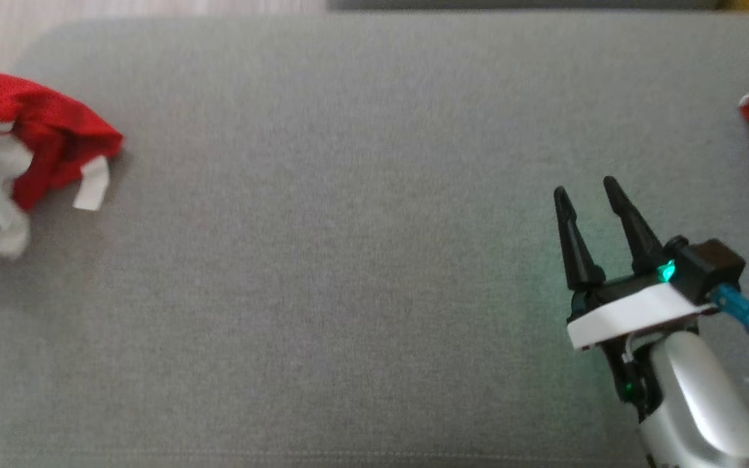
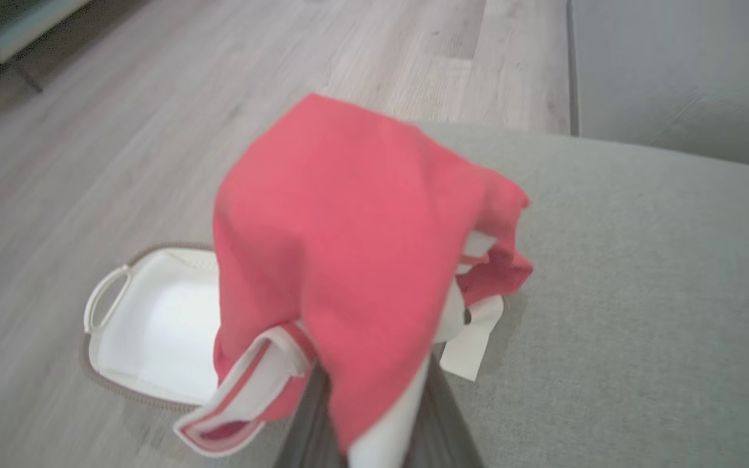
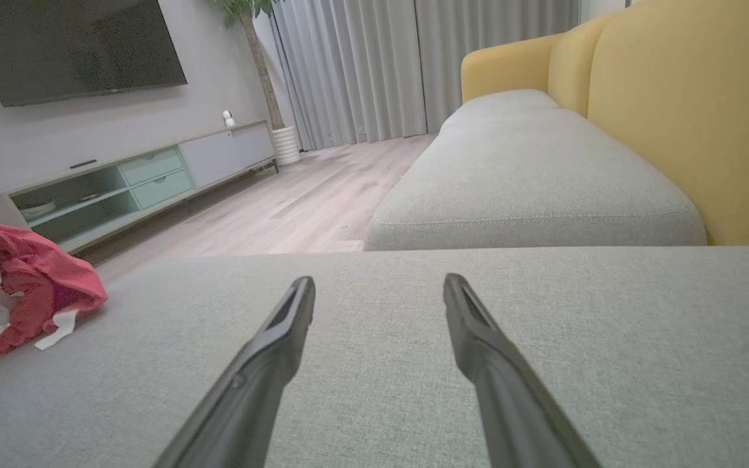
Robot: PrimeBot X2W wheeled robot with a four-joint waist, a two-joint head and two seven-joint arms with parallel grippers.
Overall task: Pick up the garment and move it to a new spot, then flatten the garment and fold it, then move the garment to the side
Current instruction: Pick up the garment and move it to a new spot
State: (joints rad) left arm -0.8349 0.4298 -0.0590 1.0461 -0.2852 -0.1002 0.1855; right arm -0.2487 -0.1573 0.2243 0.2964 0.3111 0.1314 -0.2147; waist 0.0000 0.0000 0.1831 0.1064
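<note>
The left gripper (image 2: 374, 416) is clenched on a fold of the red garment (image 2: 342, 247), so the cloth drapes over its fingers at nine o'clock of the head view, at the grey cushion's (image 1: 348, 273) edge. The right gripper (image 1: 584, 188), at four o'clock, hangs spread and empty, probably waiting to help flatten.
</note>
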